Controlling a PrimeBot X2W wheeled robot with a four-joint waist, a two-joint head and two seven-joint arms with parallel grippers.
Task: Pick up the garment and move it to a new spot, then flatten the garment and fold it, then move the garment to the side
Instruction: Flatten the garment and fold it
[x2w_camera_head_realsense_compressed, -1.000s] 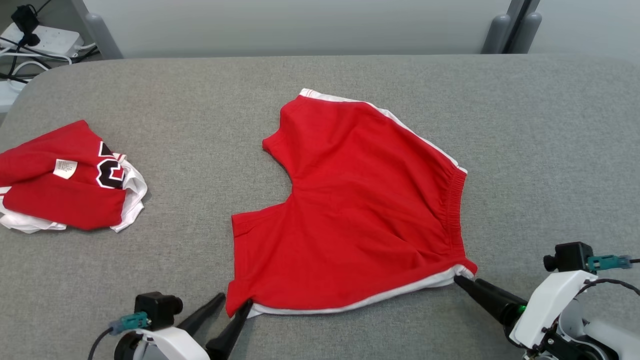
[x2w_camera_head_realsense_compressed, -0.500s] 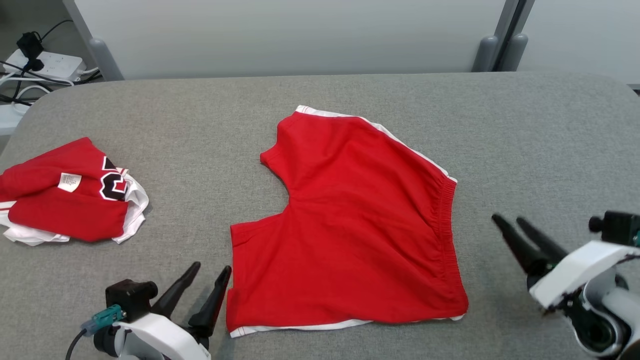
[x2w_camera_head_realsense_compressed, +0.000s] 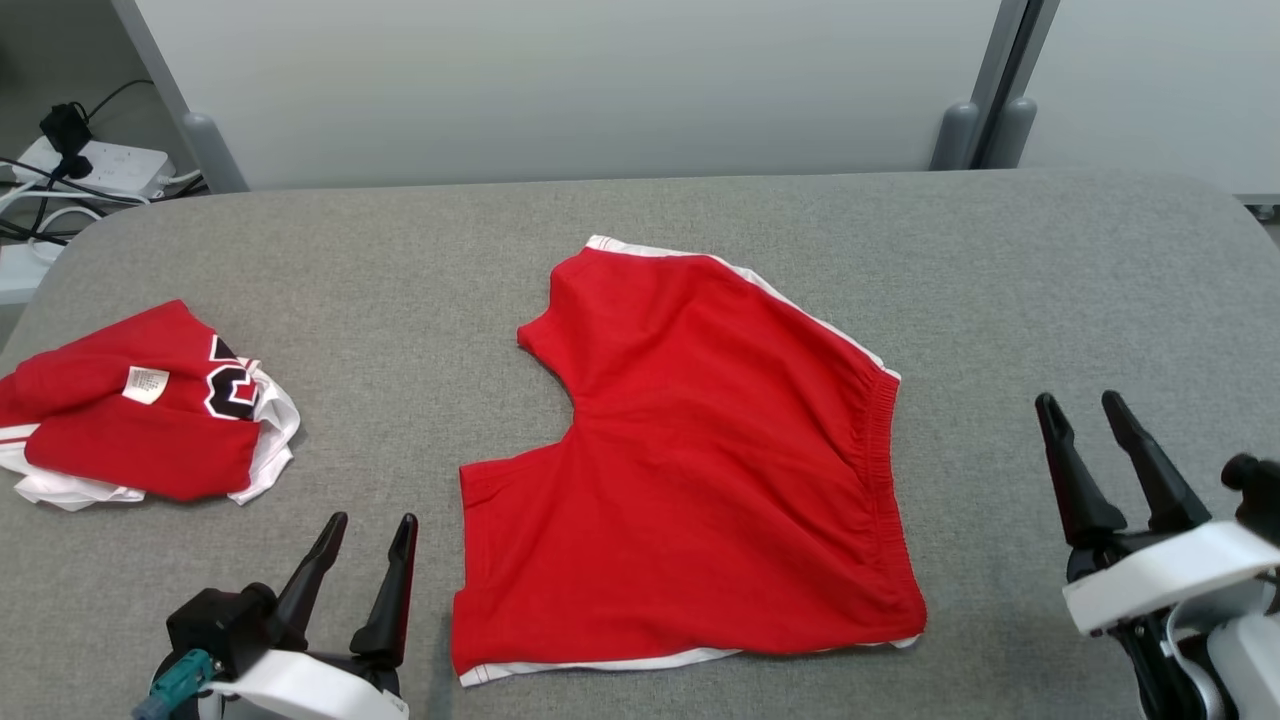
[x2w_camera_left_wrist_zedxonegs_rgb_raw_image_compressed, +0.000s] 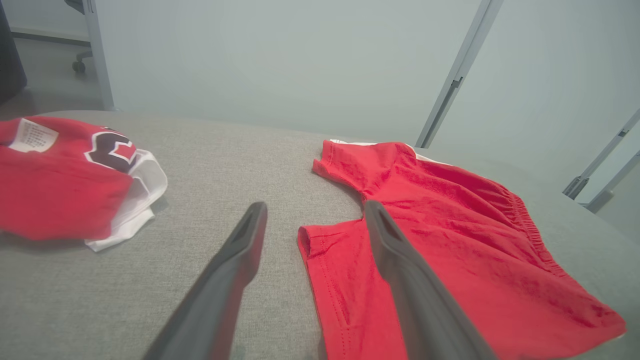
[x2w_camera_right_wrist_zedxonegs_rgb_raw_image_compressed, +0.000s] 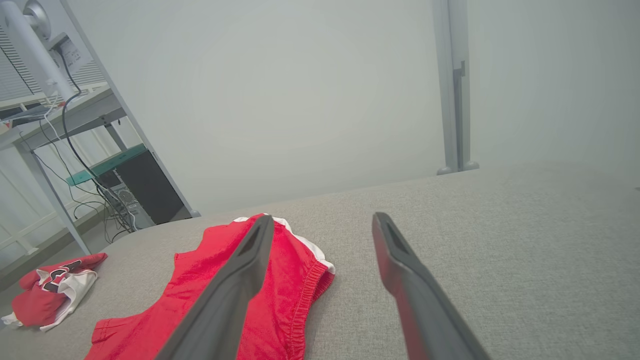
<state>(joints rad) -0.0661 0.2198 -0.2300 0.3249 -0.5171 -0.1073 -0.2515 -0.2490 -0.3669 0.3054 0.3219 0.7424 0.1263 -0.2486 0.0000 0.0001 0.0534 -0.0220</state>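
Red shorts (x2w_camera_head_realsense_compressed: 690, 470) lie spread open about mid-way across the grey padded table (x2w_camera_head_realsense_compressed: 1050, 280). The elastic waistband (x2w_camera_head_realsense_compressed: 885, 450) is on their right side, the two leg openings are on their left, and white trim (x2w_camera_head_realsense_compressed: 600, 665) peeks out along their near hem. The left gripper (x2w_camera_head_realsense_compressed: 374, 520) stands just off the shorts' near-left corner with fingers spread, holding nothing. The right gripper (x2w_camera_head_realsense_compressed: 1078, 400) stands apart from the waistband side, likewise spread and empty, clear of the cloth. Judgement: the garment sits in its chosen spot, largely flat apart from shallow creases by the waistband, and the arms flank it so either near corner can be re-taken for smoothing or the fold. Room: bare table beyond the shorts up to the rounded far edge, and a broad bare strip to their right, which looks the better side for setting them aside. To their left, well apart, lies a crumpled red-and-white jersey (x2w_camera_head_realsense_compressed: 140, 410) with a black numeral and a label, which narrows that side. The table edge nearer than the shorts is out of frame, so the margin there is unknown.
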